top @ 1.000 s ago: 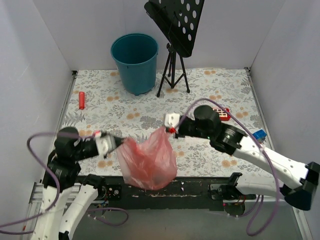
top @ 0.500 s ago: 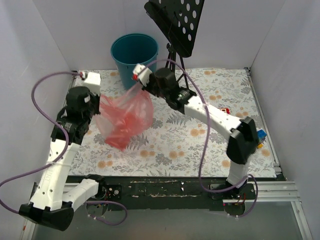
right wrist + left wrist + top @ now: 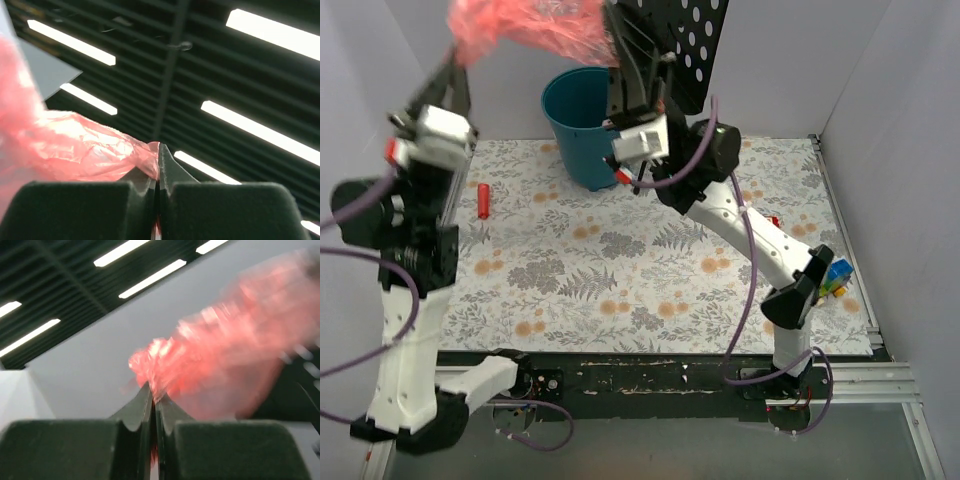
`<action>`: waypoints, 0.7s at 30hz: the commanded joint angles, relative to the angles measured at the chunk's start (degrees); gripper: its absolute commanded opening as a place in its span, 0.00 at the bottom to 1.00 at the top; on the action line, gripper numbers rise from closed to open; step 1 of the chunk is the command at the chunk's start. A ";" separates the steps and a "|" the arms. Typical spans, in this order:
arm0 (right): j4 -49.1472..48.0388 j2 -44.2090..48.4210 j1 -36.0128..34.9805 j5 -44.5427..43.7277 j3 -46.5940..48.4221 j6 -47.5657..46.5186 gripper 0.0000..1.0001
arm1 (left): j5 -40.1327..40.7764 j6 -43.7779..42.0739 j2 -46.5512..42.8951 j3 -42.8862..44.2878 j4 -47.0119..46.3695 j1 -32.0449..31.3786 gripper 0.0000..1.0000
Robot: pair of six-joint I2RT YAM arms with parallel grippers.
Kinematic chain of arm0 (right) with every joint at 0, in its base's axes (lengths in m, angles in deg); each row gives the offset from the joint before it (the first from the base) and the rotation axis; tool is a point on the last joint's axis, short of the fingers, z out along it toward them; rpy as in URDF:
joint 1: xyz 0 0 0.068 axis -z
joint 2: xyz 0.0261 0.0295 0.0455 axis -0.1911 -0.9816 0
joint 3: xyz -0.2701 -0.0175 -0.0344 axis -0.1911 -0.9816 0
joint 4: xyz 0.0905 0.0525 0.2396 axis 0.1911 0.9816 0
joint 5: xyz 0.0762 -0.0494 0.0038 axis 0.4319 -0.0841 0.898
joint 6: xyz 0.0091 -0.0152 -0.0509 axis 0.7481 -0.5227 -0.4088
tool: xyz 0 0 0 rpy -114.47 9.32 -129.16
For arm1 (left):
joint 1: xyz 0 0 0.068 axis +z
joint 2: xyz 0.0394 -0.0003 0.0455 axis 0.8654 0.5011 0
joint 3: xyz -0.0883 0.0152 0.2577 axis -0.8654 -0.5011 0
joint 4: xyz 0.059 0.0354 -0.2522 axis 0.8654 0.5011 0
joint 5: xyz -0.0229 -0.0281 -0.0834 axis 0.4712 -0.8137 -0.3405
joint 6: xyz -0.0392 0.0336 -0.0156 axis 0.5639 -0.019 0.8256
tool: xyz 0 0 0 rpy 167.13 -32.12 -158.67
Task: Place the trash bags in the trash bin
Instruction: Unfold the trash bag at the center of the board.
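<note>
- My left gripper (image 3: 453, 68) has its jaws pressed together, pinching the bag's left end.
- I count one trash bag (image 3: 530, 22), raised high above the tabletop (image 3: 620, 270), its long axis running left to right.
- One trash bin (image 3: 588, 125) stands upright, mouth up.
- My right gripper (image 3: 158, 150) pinches the bag's right end.

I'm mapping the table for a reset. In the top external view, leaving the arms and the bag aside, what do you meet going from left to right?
small red cylinder → teal trash bin → black music stand → small blue item
</note>
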 commanded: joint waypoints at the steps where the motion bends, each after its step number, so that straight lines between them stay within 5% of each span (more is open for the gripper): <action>1: -22.41 5.83 0.37 -3.19 -17.97 -15.31 0.01 | -34.57 -16.47 -16.43 -31.35 -0.02 -0.10 0.00; 4: -28.27 17.76 0.63 -7.86 -61.50 -19.71 0.01 | -49.79 -42.92 -28.66 -51.66 33.20 -0.02 0.00; 6: -11.84 29.69 -1.02 -8.92 -93.39 -24.36 0.01 | -53.16 -64.41 -38.22 -62.66 51.43 -0.10 0.00; 8: 15.36 49.26 -3.83 0.58 -111.31 -24.40 0.01 | -58.24 -72.82 -43.70 -67.10 63.10 -0.10 0.00; 9: 36.31 61.80 -5.07 9.09 -111.82 -21.43 0.01 | -61.57 -74.76 -45.12 -66.59 67.67 -0.10 0.00; 11: 55.52 79.85 -8.66 15.85 -109.64 -12.58 0.01 | -64.15 -72.34 -47.32 -63.53 72.01 0.16 0.00; 15: 57.79 91.11 -15.98 0.25 -105.69 -1.46 0.01 | -60.38 -46.37 -48.29 -57.19 66.24 0.33 0.00; 21: 52.63 79.36 -16.07 -16.80 -94.79 11.00 0.01 | -54.67 -23.76 -45.58 -51.82 62.37 3.23 0.00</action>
